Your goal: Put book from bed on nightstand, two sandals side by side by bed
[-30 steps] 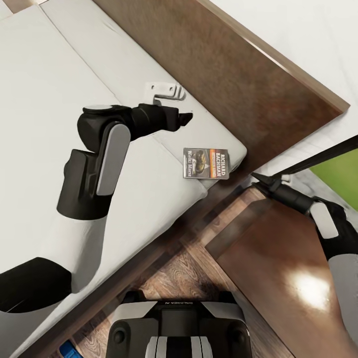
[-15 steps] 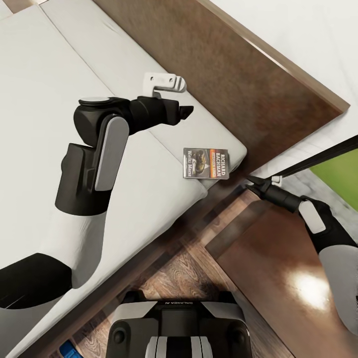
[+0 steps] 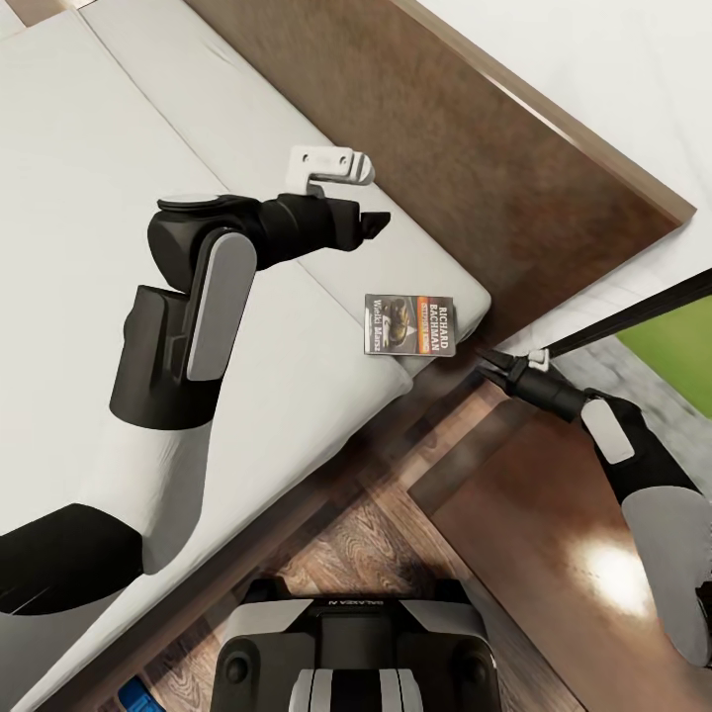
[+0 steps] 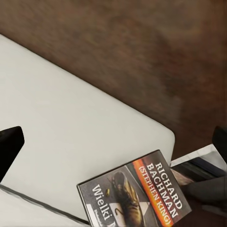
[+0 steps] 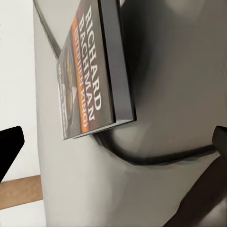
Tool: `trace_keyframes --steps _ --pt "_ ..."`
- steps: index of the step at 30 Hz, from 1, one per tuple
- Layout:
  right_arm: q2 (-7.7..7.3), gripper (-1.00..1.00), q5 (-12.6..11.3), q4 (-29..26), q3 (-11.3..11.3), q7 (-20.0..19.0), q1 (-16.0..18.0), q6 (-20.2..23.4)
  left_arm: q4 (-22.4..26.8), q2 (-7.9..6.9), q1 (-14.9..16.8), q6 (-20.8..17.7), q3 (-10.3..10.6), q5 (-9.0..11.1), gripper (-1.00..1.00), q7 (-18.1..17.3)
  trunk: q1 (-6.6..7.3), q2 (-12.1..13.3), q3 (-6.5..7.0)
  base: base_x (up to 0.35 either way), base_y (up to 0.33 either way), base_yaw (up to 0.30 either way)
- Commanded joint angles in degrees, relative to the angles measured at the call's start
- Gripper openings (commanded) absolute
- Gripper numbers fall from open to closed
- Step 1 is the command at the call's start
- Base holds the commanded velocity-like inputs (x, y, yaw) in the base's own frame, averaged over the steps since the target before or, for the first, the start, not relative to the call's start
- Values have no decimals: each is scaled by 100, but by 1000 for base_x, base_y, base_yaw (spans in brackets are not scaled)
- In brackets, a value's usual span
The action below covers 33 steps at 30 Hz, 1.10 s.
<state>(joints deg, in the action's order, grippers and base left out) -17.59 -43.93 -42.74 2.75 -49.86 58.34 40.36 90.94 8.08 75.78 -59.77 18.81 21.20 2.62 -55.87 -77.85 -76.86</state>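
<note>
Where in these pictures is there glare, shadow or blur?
Head view: a bright glare spot on the glossy nightstand; the headboard looks smeared. Right wrist view: the book casts a dark shadow on the mattress. Left wrist view: the book's lettering stays sharp.

**Bed, nightstand and floor: what each one carries**

The bed [image 3: 119, 129] has a flat pale grey mattress inside a dark brown wooden frame, its headboard [image 3: 475, 168] running along the far edge; the book [image 3: 410, 324] lies flat, cover up, on the mattress at the corner nearest the nightstand, its outer end touching the rounded corner edge; a seam crosses the mattress just beside the book; the nightstand [image 3: 534, 554] stands just beside that corner of the bed, its glossy brown top catching a bright glare; the wood-plank floor [image 3: 366, 549] shows between bed and nightstand; a bright blue sandal [image 3: 138, 700] lies on the floor beside the bed's near edge, only partly in view.
</note>
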Motion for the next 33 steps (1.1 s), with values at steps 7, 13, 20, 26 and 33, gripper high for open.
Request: trace_keyframes --steps 7,13,20,26,33 --pt "101 100 -19 -31 -39 -9 2 33 3 1 -7 -23 6 33 100 21 0 -2 -2 0 0 0" --pt "193 100 -34 -47 -111 -57 2 32 3 1 -19 -23 16 34 100 23 0 -2 -2 0 0 0" --pt "231 100 -30 -143 -127 -325 2 -94 3 -7 -27 -23 18 34 100 20 0 -2 -2 0 0 0" --pt "230 100 -37 -237 -134 -348 0 -297 3 -8 -30 -23 18 34 100 19 0 -2 -2 0 0 0" --pt "230 100 -37 -246 -120 -348 -2 -317 3 -8 -38 -23 18 34 100 19 0 -2 -2 0 0 0"
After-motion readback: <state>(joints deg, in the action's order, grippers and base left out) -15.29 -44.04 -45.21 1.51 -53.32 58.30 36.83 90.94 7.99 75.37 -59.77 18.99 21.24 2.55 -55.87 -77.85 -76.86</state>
